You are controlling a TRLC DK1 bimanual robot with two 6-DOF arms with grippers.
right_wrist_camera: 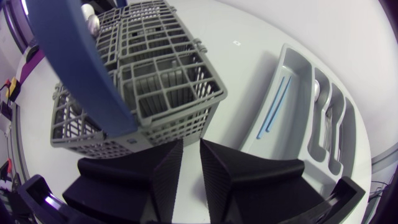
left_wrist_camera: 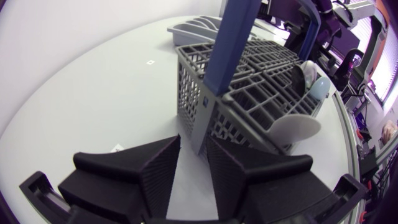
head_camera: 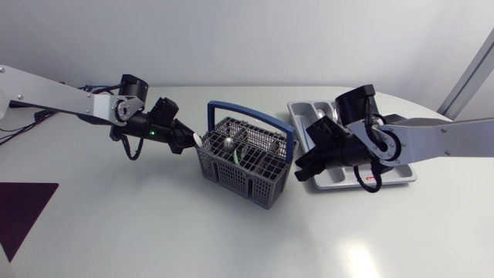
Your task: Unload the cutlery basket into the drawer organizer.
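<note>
Table [head_camera: 154, 224]: gap between basket [head_camera: 239, 174] and organizer [head_camera: 397, 176]

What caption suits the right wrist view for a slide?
Right gripper, empty, aimed between the blue-handled cutlery basket and the drawer organizer, which already holds some cutlery.

Right arm [head_camera: 432, 139] is covering the near part of the drawer organizer [head_camera: 298, 108] in the head view, so its contents there aren't showing. The cutlery basket [head_camera: 231, 174] mesh is hiding the cutlery shafts. Only rounded ends [head_camera: 229, 142] are poking out, too small to type. The blue handle [left_wrist_camera: 227, 43] is running off the frame in both wrist views. Two thin blue items are lying in the organizer, too blurred to identify.
</note>
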